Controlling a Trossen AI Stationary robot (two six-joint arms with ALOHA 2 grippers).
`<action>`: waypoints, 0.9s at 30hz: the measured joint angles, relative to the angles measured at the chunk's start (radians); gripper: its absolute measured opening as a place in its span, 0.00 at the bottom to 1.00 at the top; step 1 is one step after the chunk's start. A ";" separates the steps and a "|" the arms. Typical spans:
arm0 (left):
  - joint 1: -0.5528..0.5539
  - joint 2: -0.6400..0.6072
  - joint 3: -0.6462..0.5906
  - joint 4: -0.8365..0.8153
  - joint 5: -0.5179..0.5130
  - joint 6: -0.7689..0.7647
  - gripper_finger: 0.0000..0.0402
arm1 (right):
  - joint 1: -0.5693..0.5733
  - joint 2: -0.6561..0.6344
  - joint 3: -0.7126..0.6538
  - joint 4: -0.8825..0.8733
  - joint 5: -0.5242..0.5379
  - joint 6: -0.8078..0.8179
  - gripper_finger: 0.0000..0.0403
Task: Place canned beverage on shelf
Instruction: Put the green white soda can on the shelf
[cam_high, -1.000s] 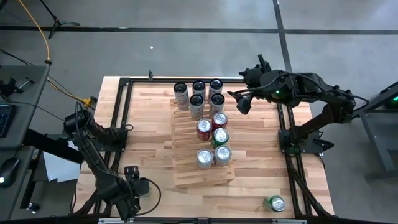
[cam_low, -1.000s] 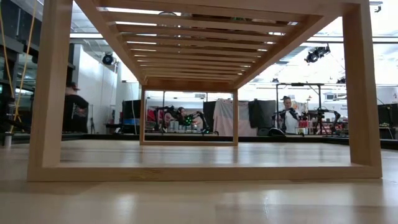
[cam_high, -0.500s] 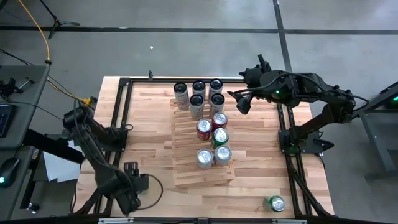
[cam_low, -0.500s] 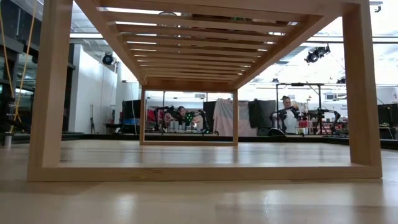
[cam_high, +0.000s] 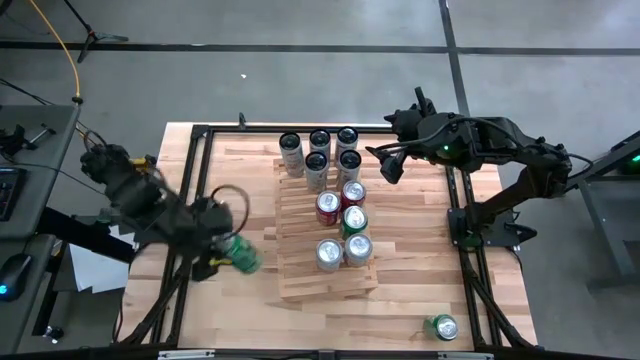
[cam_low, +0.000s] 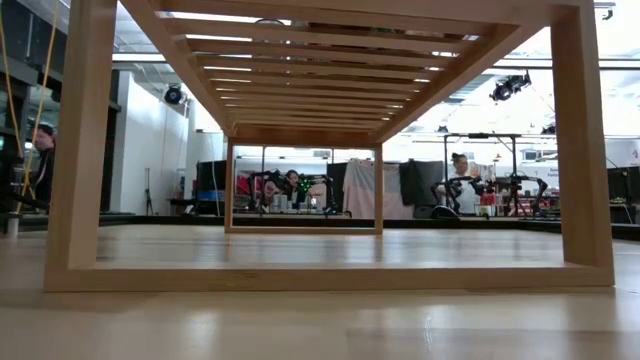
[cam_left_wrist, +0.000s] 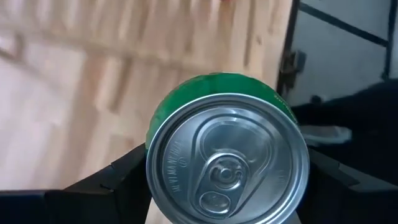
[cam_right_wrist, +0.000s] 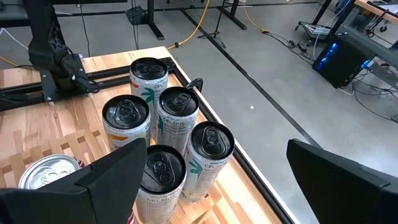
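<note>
My left gripper (cam_high: 228, 252) is shut on a green can (cam_high: 243, 258), in the air left of the shelf (cam_high: 300, 215). The shelf is a pale slatted wood rack in the middle of the table. In the left wrist view the can's silver top (cam_left_wrist: 227, 158) faces the camera. The shelf carries several white-and-black cans (cam_high: 320, 150) at its far end, with red, green and silver cans (cam_high: 345, 225) nearer. My right gripper (cam_high: 387, 165) hangs open above the shelf's far right corner, just to the right of those cans (cam_right_wrist: 168, 134). The low view shows the shelf's frame (cam_low: 320, 275) and the room beyond it. My left gripper pinches the green can's side wall (cam_left_wrist: 214, 87) between its two fingers (cam_left_wrist: 118, 177), one on either side of the can. The fingers slant down toward the shelf and run along the can, whose top points back at the wrist. The can is tilted and lifted clear of the table.
Another green can (cam_high: 441, 327) stands on the tabletop near the near right corner. A black metal frame (cam_high: 195, 170) runs along the table's left, far and right sides. Bare tabletop (cam_high: 240, 190) lies between the left frame and the shelf.
My left gripper has risen from the table's near left corner. It has swung toward the far edge, turning as it went. The green can, unseen in the earlier frames, now shows between its fingers, clear of the table.
</note>
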 joint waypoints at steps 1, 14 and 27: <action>0.036 0.017 0.027 -0.005 -0.002 0.050 0.70 | 0.000 0.000 0.000 0.000 0.000 0.000 0.93; 0.314 0.280 0.268 -0.073 0.067 0.512 0.70 | 0.000 0.027 0.000 -0.001 -0.001 0.000 0.93; 0.357 0.452 0.311 -0.043 0.040 0.758 0.70 | 0.000 0.033 0.000 -0.007 -0.001 0.001 0.93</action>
